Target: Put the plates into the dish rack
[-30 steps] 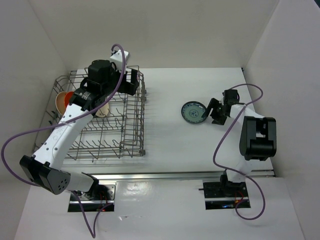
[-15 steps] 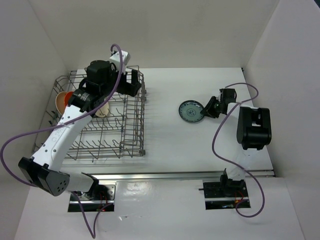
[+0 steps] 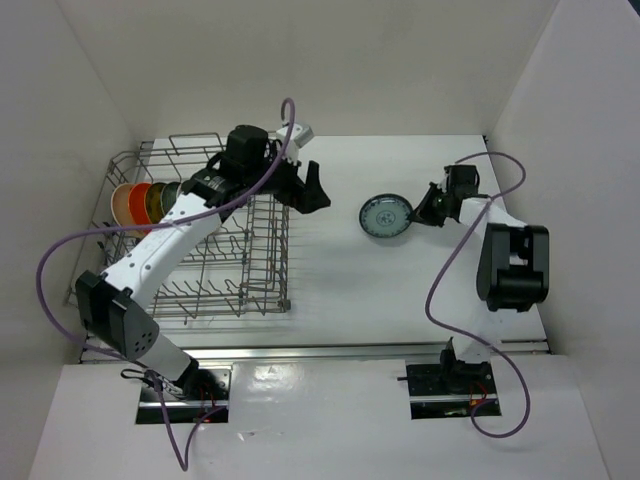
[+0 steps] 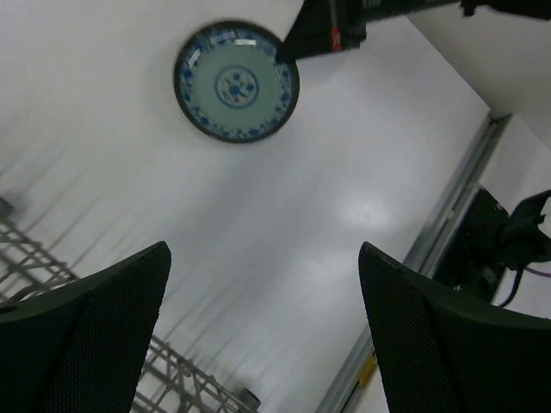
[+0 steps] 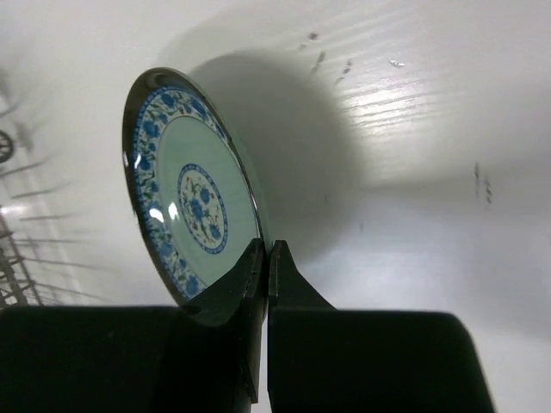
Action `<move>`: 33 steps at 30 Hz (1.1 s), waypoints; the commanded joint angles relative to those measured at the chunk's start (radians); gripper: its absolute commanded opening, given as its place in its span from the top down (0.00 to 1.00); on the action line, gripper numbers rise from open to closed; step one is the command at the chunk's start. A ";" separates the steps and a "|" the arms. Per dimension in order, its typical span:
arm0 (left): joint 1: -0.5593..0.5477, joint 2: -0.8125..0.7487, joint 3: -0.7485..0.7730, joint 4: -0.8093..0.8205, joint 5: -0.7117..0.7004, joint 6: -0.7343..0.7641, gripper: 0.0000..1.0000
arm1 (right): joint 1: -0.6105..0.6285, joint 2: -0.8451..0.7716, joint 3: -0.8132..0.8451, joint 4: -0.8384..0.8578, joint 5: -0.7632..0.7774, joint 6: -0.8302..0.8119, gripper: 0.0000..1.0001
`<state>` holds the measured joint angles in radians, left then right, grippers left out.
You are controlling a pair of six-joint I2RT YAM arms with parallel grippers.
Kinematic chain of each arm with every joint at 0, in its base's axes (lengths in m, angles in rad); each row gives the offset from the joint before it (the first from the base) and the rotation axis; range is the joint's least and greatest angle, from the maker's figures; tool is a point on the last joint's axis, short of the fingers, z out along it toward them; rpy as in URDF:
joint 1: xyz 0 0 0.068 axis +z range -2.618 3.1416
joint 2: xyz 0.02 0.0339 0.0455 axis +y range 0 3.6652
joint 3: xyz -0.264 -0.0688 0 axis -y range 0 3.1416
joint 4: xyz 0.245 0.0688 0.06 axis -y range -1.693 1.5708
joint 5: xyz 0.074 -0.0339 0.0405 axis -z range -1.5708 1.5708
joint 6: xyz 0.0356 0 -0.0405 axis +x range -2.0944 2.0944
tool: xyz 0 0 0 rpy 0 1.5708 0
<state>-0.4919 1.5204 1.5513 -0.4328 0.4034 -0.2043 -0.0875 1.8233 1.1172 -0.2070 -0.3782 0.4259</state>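
Right end effector (image 5: pixel 266 251) just snapped shut, pinching the blue plate's (image 3: pixel 385 217) right rim. The plate's just above the bench (image 3: pixel 400 290), right of the rack (image 3: pixel 265 270). Left end effector (image 3: pixel 305 190) swung out of the rack, spread and empty. Lift's begun, I'd guess.

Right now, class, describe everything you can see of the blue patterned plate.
The plate is small, round and glossy, like glazed ceramic: pale teal centre, blue medallion, blue floral band, dark rim. It faces up over the white table, apart from the rack; the right gripper is shut on its rim.
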 commanded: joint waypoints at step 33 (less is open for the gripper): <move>-0.042 0.313 0.159 0.144 0.294 -0.147 0.82 | 0.132 -0.661 -0.017 -0.115 -0.292 -0.070 1.00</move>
<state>-0.5232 1.8141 1.6615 -0.3210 0.6388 -0.3500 0.0360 1.1862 1.0679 -0.3382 -0.6189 0.3603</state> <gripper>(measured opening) 0.269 0.034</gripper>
